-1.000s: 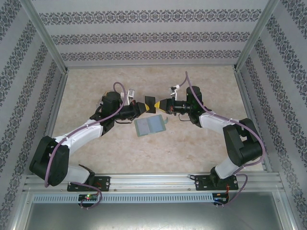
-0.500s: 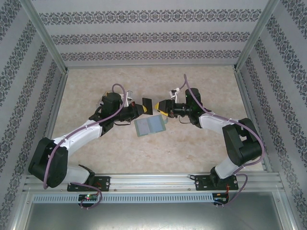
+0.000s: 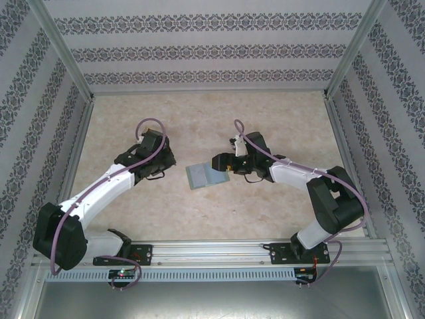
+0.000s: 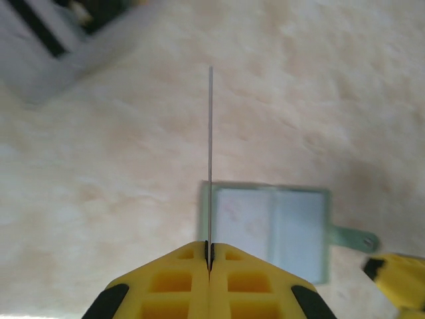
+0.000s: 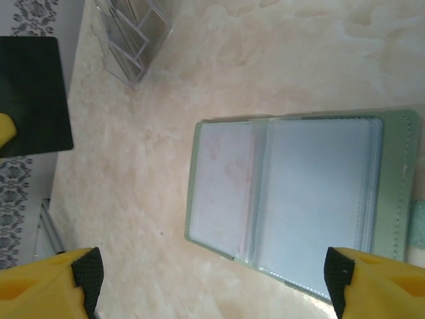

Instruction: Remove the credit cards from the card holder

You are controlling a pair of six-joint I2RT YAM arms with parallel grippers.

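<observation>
A: Left gripper (image 4: pixel 210 247)?
B: Clamped tight on a card (image 4: pixel 210 153). The card is edge-on in the left wrist view, looks dark from the right wrist, and is held above the table (image 3: pixel 265 212).
A: Right gripper (image 5: pixel 212 276)?
B: Jaws wide and empty, over the holder (image 5: pixel 299 199).
A: Holder where?
B: Mid-table, lying flat and open with the pale panels up. Can't tell if any cards are inside.

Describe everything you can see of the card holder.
The card holder lies open and flat on the beige table, inner side up. Its grey-green cover, stitched near the edge, frames two pale grey-blue, glossy panels split by a centre crease. A small closure tab sticks out from one side. The open right gripper hangs just above it, not touching it.
</observation>
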